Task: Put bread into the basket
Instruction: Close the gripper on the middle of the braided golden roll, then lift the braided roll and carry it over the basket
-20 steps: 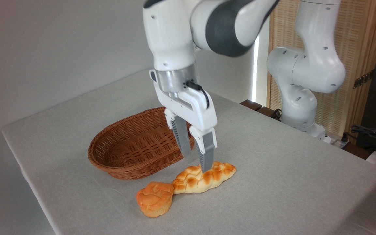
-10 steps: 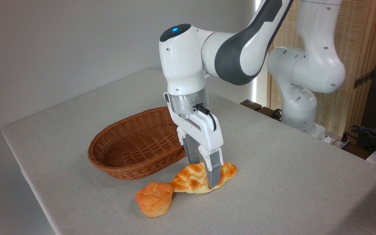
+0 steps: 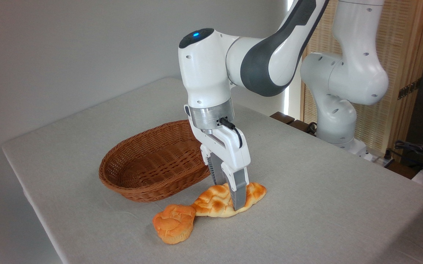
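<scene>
Clamping down on the bread point(image 3: 215, 201), tool point(image 3: 229, 192) fingers either side of its middle, loaf lying on the tabletop point(image 3: 306, 190). Round bun point(image 3: 173, 223) touching the loaf's left end, wicker basket point(image 3: 149, 167) just left and behind.

You have the basket point(image 3: 149, 167) on the table point(image 3: 325, 205), left of centre. The bread point(image 3: 218, 201) lies on the table just before and right of it. A bun point(image 3: 173, 224) sits at the bread's left end, touching it. The pincer point(image 3: 229, 191) straddles the bread from above.
</scene>
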